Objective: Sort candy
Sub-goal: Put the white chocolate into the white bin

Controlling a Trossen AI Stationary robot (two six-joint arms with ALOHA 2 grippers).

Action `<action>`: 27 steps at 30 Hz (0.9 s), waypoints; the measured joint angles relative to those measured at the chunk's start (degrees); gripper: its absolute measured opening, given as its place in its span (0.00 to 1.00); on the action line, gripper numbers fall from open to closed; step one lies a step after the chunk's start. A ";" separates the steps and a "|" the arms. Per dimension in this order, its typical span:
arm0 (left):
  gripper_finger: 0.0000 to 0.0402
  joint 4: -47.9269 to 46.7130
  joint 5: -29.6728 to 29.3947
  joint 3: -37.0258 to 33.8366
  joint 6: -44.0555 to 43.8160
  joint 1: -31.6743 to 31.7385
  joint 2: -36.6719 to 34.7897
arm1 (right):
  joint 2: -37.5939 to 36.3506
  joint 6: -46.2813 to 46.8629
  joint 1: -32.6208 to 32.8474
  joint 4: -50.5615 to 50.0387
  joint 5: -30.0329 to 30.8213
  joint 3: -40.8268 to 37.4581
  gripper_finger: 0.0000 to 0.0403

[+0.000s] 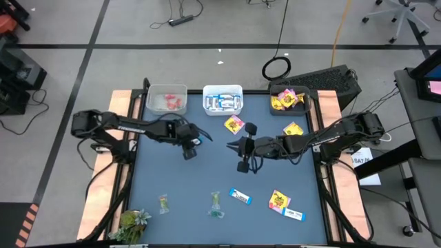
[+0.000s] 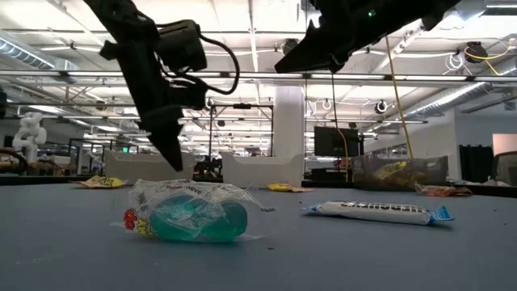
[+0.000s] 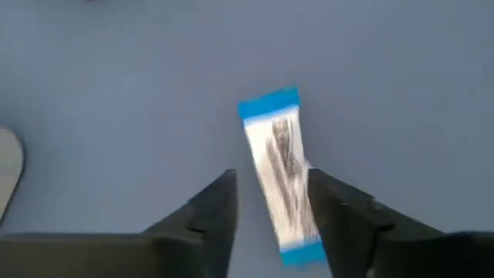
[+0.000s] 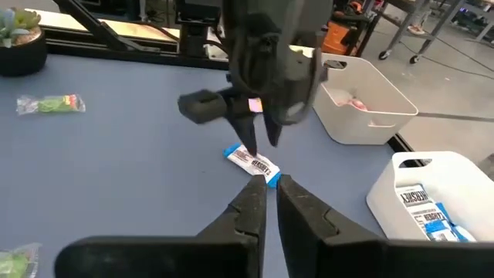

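A blue-and-white candy bar point(image 3: 279, 171) lies flat on the blue table. My left gripper point(image 3: 270, 181) hangs just above it, pointing steeply down. Its fingers are open, one on either side of the bar. The right wrist view shows the bar point(image 4: 252, 164) under the left gripper's fingertips point(image 4: 264, 140) with a gap between. My right gripper point(image 4: 270, 189) is shut with nothing in it. It points toward the bar from the table's right, at mid-table point(image 1: 233, 145), with the left gripper point(image 1: 189, 150) opposite it.
At the far edge stand a white bin with red candy point(image 1: 167, 98), a white bin with blue bars point(image 1: 222, 98) and a dark bin with yellow packets point(image 1: 289, 100). Loose yellow packets point(image 1: 234, 125), blue bars point(image 1: 240, 197) and greenish candy point(image 1: 163, 203) lie about. A small plant point(image 1: 131, 224) sits near left.
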 joint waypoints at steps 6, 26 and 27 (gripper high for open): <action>0.56 3.59 4.96 0.04 0.02 1.46 4.50 | 0.00 0.00 0.02 -0.21 0.00 0.00 0.06; 0.15 3.92 6.17 1.62 1.91 3.91 6.58 | 0.00 0.01 0.00 -0.50 0.00 0.00 0.06; 0.14 3.99 6.17 2.17 2.62 3.94 6.44 | 0.00 0.00 0.00 -0.60 0.00 0.00 0.06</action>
